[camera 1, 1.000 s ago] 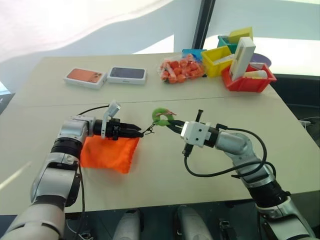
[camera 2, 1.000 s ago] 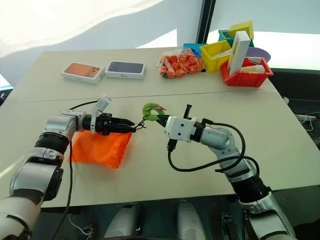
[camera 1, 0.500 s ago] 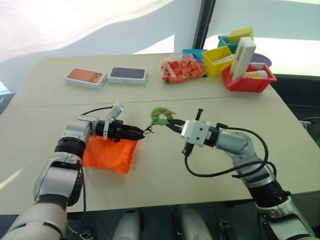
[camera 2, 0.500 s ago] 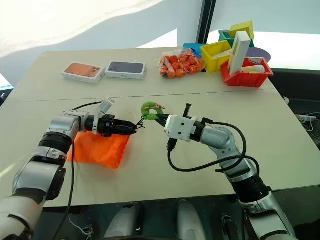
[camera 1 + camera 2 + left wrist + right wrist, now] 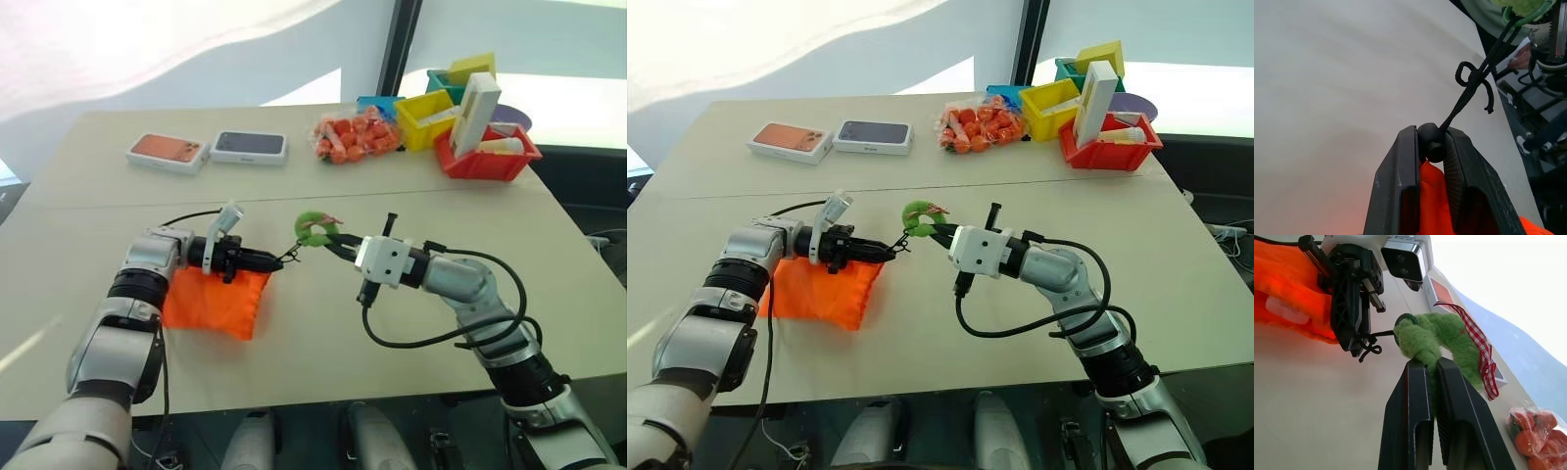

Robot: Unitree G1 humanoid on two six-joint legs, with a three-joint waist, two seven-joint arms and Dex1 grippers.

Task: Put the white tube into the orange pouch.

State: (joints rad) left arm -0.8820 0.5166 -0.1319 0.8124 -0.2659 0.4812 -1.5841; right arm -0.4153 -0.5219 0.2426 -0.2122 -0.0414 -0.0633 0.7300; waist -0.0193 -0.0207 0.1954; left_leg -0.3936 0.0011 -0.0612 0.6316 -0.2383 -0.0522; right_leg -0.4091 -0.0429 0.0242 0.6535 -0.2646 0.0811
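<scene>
Opening the pouch (image 5: 217, 302): my left gripper (image 5: 1431, 147) pinches the cord stopper at its mouth; my right gripper (image 5: 1431, 369), just beside, is clamped on the green fuzzy ring (image 5: 315, 229). Next: pull apart to loosen the cord. The tube (image 5: 502, 146) lies in the red bin (image 5: 468, 164), far from the pouch, partly hidden.

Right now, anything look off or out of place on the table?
Mostly tidy. One oddity: the tall white box leans tilted out of the red bin instead of lying inside. The orange pouch is bunched where the left hand pinches its mouth.
</scene>
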